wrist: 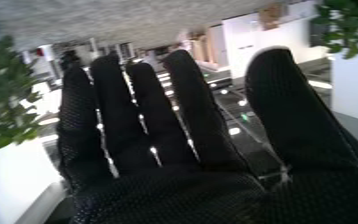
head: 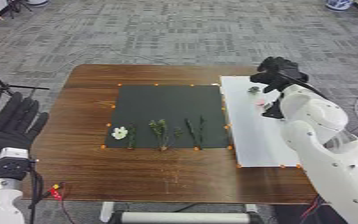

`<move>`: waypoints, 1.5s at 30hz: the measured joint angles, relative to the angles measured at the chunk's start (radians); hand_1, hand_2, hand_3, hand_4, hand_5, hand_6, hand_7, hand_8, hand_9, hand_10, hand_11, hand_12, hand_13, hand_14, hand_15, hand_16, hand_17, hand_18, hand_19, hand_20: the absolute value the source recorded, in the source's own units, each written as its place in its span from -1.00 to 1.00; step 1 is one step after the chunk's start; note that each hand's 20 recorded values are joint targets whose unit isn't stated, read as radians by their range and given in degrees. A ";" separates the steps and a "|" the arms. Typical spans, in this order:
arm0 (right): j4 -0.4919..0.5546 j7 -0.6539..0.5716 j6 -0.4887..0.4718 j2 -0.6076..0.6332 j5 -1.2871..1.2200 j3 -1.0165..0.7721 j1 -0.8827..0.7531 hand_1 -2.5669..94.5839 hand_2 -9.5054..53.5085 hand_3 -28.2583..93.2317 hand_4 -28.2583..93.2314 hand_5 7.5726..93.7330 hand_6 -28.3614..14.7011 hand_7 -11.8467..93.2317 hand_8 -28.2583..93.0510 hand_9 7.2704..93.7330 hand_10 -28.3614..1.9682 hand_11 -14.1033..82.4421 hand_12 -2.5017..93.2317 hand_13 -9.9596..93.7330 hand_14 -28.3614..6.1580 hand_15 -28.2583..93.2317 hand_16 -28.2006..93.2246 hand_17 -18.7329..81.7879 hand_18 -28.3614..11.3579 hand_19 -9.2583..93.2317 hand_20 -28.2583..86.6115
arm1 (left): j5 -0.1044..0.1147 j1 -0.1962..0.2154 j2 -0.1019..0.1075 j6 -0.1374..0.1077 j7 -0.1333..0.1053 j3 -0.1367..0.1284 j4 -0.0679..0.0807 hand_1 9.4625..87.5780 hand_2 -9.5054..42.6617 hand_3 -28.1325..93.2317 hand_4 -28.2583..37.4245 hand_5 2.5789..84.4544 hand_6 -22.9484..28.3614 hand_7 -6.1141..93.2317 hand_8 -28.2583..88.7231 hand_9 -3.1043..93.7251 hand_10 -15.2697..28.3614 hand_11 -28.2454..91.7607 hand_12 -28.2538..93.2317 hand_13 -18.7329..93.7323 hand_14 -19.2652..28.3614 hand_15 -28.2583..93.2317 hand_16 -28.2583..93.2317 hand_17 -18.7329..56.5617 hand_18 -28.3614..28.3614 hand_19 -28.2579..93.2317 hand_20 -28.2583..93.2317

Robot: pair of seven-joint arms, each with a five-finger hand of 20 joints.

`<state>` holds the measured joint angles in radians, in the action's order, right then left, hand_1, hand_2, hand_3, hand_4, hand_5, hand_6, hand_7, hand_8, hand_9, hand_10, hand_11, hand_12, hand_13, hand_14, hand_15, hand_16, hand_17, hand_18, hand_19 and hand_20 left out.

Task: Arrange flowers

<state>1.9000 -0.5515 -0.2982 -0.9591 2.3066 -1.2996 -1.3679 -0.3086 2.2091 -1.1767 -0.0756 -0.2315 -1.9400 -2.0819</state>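
Taking bearings from the middle of the dark mat on the brown table, found a white flower lying at eight o'clock, leafy sprigs at six and slender stems at four. Noted a pink bloom on the white sheet, toward three. Observed the left hand at nine, straight-fingered and spread; the right hand at two, with fingers straight, thumb apart.

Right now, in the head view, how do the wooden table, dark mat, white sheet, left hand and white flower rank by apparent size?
1. Wooden table
2. Dark mat and white sheet: too close to rank, as the right arm covers part of the sheet
3. Left hand
4. White flower
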 measured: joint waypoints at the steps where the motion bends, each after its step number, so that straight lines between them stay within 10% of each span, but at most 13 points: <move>1: 0.009 -0.010 -0.014 0.012 -0.003 -0.027 -0.022 -0.38 -0.54 0.74 -0.92 0.03 -0.08 -0.57 -0.71 -0.13 -0.32 -0.46 -0.69 -0.21 -0.44 0.21 -0.36 -0.36 -0.72 0.54 -0.06 | 0.001 0.001 -0.001 -0.001 0.000 0.000 -0.001 -0.38 0.12 0.18 -1.00 -0.09 0.22 -0.73 -0.66 -0.23 0.35 -0.27 -0.44 -0.24 0.30 -0.27 -0.65 -0.77 0.47 0.06 -0.45; 10: 0.029 -0.069 -0.161 0.055 -0.041 -0.211 -0.193 -0.39 -0.75 0.70 -0.92 -0.04 -0.06 -0.59 -0.70 -0.16 -0.28 -0.48 -0.68 -0.21 -0.43 0.19 -0.34 -0.37 -0.73 0.55 -0.06 | 0.012 0.020 -0.010 -0.015 -0.003 -0.003 -0.010 -0.32 0.14 0.06 -1.00 -0.10 0.24 -0.73 -0.66 -0.24 0.36 -0.27 -0.44 -0.24 0.31 -0.27 -0.65 -0.78 0.47 0.07 -0.45; 45: -0.030 -0.020 -0.104 0.037 0.007 -0.184 -0.268 -0.21 -1.00 0.72 -1.00 -0.19 0.01 -0.57 -0.73 -0.22 0.18 -0.45 -0.75 -0.16 -0.23 0.20 -0.31 -0.35 -0.71 0.55 0.01 | 0.024 0.014 -0.016 -0.007 0.010 0.005 -0.009 -0.59 0.03 0.47 -1.00 -0.11 0.24 -0.72 -0.66 -0.25 0.36 -0.26 -0.43 -0.24 0.32 -0.27 -0.64 -0.78 0.49 0.07 -0.44</move>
<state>1.8700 -0.5718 -0.4017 -0.9224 2.3132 -1.4836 -1.6356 -0.2847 2.2234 -1.1926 -0.0822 -0.2215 -1.9353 -2.0909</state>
